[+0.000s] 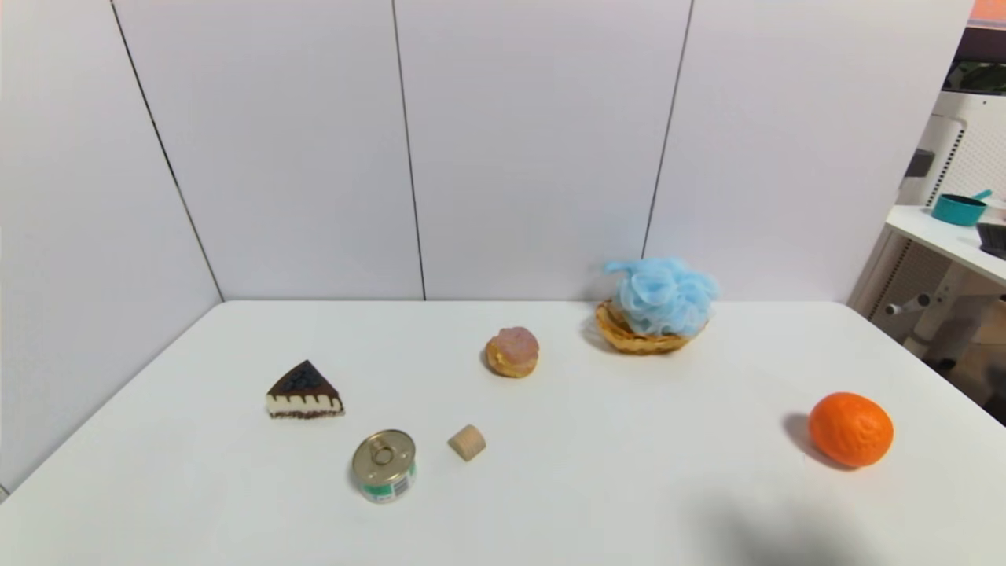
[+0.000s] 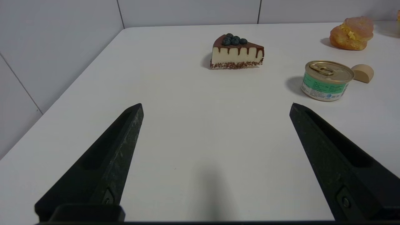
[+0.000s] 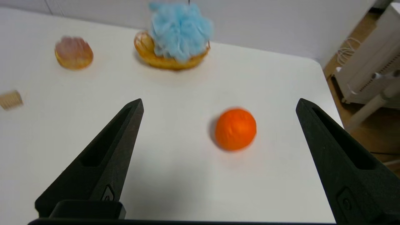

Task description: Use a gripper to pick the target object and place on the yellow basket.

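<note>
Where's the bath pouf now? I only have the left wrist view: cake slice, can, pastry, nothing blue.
Observer: The blue bath pouf sits in the yellow wicker basket, at the table's far side near the wall.
Operator: Is the right gripper on it?
Observer: No. The right gripper is open and empty, well short of the basket.
Operator: Anything near that gripper?
Observer: An orange lies on the table ahead of it, between the fingers in the right wrist view, untouched.
Operator: Left gripper in the head view?
Observer: No, neither arm shows there; only the left wrist view shows the left gripper, open over bare table.
</note>
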Controlling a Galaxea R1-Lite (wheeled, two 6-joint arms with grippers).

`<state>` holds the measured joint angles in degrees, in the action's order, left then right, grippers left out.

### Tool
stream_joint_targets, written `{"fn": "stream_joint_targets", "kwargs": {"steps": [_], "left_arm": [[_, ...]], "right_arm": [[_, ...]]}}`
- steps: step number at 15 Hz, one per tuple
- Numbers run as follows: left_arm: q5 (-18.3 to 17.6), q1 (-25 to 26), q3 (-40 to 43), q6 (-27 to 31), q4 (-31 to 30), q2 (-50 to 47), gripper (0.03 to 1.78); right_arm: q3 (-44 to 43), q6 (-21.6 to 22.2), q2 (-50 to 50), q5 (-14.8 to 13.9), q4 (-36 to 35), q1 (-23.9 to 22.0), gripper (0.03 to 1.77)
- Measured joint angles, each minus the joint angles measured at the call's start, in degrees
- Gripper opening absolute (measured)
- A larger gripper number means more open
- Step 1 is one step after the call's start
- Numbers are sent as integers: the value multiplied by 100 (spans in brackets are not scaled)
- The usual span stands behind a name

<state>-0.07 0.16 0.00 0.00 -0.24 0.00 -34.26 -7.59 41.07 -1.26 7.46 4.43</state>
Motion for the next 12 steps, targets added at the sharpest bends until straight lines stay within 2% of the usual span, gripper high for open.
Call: {"fn": "stream_joint_targets", "kwargs": {"steps": [3, 5, 9, 12], "left_arm": [[-4, 0, 0, 0, 2, 0, 169], [-2, 0, 0, 0, 0, 0, 169], [-2, 0, 0, 2, 0, 0, 169], [-2, 0, 0, 0, 0, 0, 169]], "right_arm": [[1601, -83, -1503, -138, -18, -68, 169], [2319, -59, -2264, -141, -90, -195, 169], [2971, -37, -3495, -139, -199, -418, 169], [3078, 212, -3945, -139, -306, -453, 169]]}}
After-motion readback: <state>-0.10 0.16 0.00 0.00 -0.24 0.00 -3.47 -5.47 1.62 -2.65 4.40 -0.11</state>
